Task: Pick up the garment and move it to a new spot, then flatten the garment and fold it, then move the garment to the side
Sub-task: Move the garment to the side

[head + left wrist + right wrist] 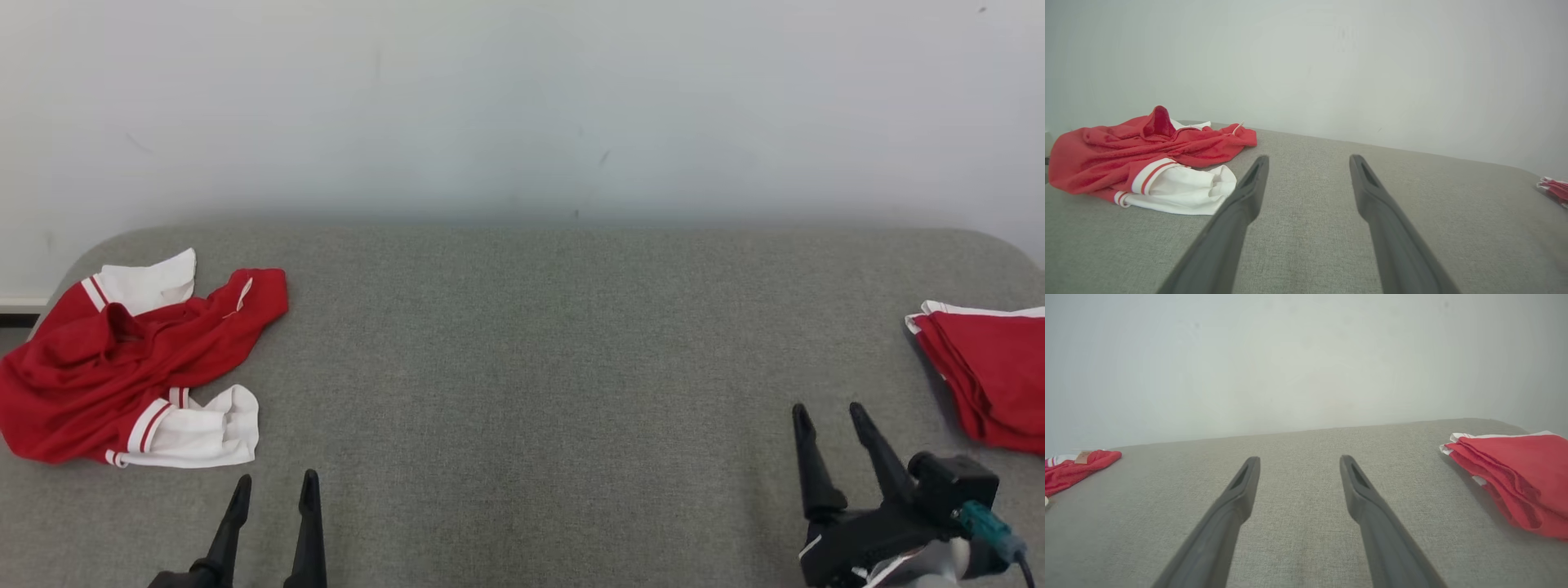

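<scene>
Left gripper (pixel 276 478) seen spread, nothing held, just beside white sleeve of crumpled red garment (pixel 98 367) at left end of grey fabric surface (pixel 531 367). Right gripper (pixel 829 408) likewise spread, empty, near folded red garment (pixel 992 371) at right edge.

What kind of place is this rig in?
Probably a lab garment-folding station: grey fabric-covered table against a bare white wall, one crumpled red-and-white garment at left, a folded red garment at right.
</scene>
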